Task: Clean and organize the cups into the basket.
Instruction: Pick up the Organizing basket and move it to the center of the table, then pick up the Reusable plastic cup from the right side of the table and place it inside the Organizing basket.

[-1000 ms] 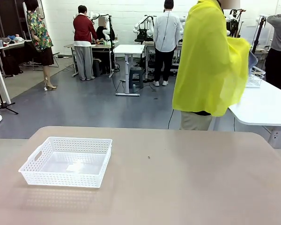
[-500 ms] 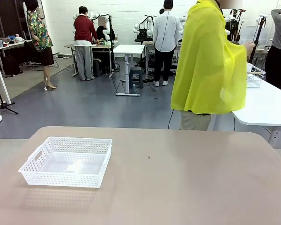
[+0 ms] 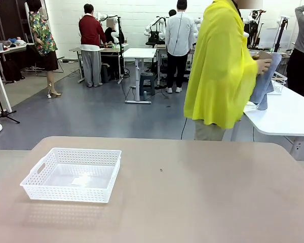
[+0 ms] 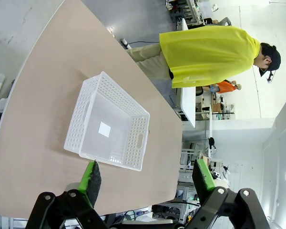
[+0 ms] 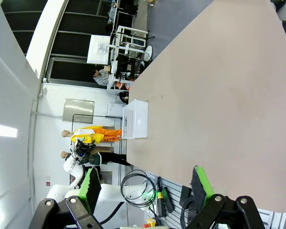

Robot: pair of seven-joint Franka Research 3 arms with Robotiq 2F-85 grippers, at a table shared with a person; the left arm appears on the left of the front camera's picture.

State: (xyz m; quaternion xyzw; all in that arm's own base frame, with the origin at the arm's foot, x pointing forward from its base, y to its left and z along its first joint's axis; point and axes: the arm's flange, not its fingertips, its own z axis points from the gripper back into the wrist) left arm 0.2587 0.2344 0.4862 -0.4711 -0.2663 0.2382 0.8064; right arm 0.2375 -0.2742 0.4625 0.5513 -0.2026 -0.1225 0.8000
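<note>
Person (image 3: 218, 66) has turned to far-right white table (image 3: 289, 114), now holding grey-blue cloth (image 3: 263, 83); basket (image 3: 71, 174) empty, left gripper (image 4: 146, 169) and right gripper (image 5: 144, 174) wide open, empty.

We look low across table (image 3: 202, 202) toward person (image 3: 220, 66), wrist cams high, rolled sideways, all sharing basket (image 3: 71, 174)

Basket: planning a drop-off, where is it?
Front view: the basket sits on the table's left side; the person in yellow stands beyond the far edge.
</note>
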